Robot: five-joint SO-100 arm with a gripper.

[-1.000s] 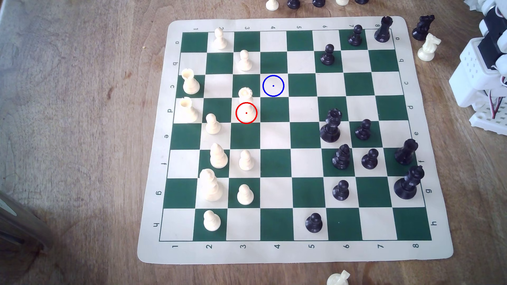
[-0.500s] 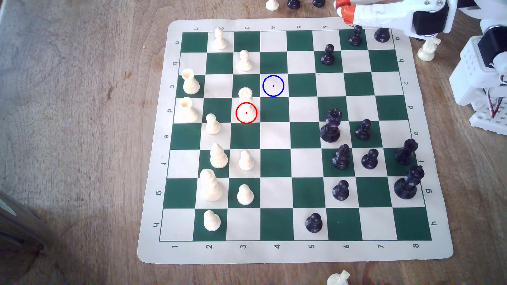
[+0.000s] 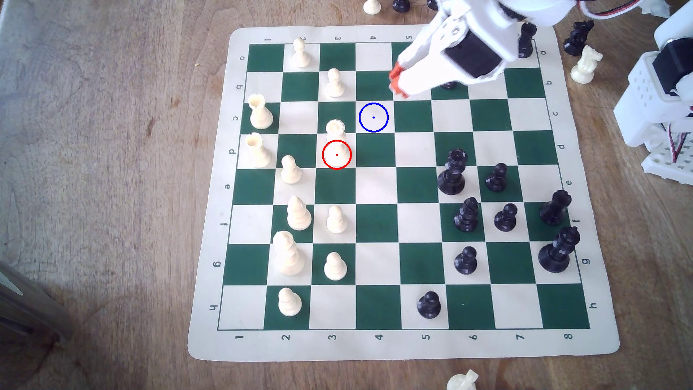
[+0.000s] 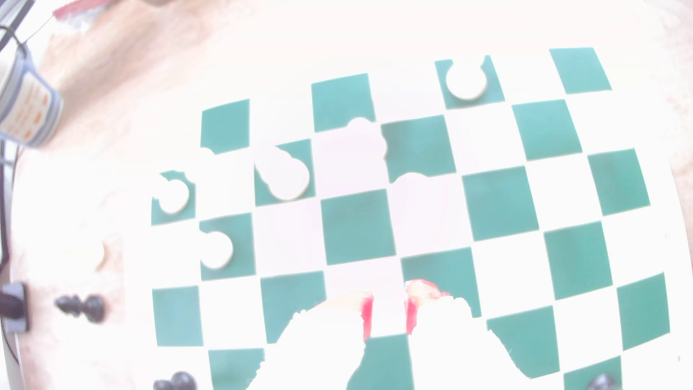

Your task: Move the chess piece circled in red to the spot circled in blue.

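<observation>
The chess piece circled in red [image 3: 335, 131] is a cream piece with a notched crown. It stands upright on the green and cream board [image 3: 210, 348], its base inside the red ring in the third column. The spot circled in blue [image 3: 373, 117] is a bare cream square one column to the exterior view's right and one row farther back. My gripper [image 3: 396, 80] hovers just beyond that ring's far right. Its orange-tipped fingers are slightly apart, with nothing between them. In the washed-out wrist view the gripper [image 4: 389, 313] shows a cream square through the gap between its red pads [image 4: 367, 315].
Cream pawns [image 3: 333, 83] and two cream rooks [image 3: 258, 112] crowd the exterior view's left of the board. Black pieces [image 3: 452, 172] fill its right side. A black pawn [image 3: 448, 85] sits partly under my arm. Captured pieces [image 3: 585, 63] and the arm's base [image 3: 660, 112] lie off the right edge.
My arm came into view from the exterior view's right, swung along the board's far edge, then dropped left over the board to near the blue ring. No chess piece has moved.
</observation>
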